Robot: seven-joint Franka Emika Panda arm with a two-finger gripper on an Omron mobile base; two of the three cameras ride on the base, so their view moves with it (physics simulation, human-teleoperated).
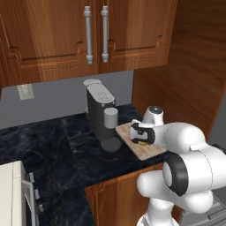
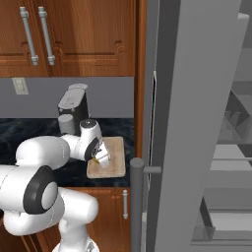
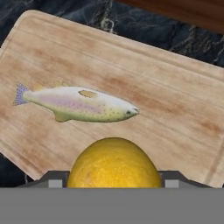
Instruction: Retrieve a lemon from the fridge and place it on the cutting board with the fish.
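Fingers point(image 3: 171, 178) of the two-finger gripper point(image 3: 113, 181) stand apart at a moderate width on either side of the round yellow-orange lemon point(image 3: 113, 164), one dark tip at each flank. From the hand view I read the fruit as sitting between the jaws; I cannot tell whether the pads are pressing on it or just beside it.

I list the rest from largest to smallest.

1. Tall grey fridge point(image 2: 197, 123): in the right base view its door stands swung open, with a long vertical bar handle toward the camera and the grey shelves showing at the right.
2. Brown wooden upper cabinets point(image 1: 88, 35): two doors with silver bar handles hang above the counter.
3. Dark marbled stone counter point(image 1: 53, 145): it carries the items below.
4. White robot arm point(image 1: 190, 172): it reaches forward over the counter edge, and the hand is low over the board.
5. Dark grey coffee machine point(image 1: 100, 110): it stands upright on the counter, just beside the board's far left end.
6. Light tan wooden rectangular cutting board point(image 3: 175, 100): it lies flat on the counter, near the wooden side panel.
7. Pale, speckled, elongated fish point(image 3: 78, 104): it lies flat on the board, with its head toward the right of the hand view, just beyond the lemon and apart from it.
8. Lemon: in the left base view I see it as a yellow spot at the gripper tip, over the board.
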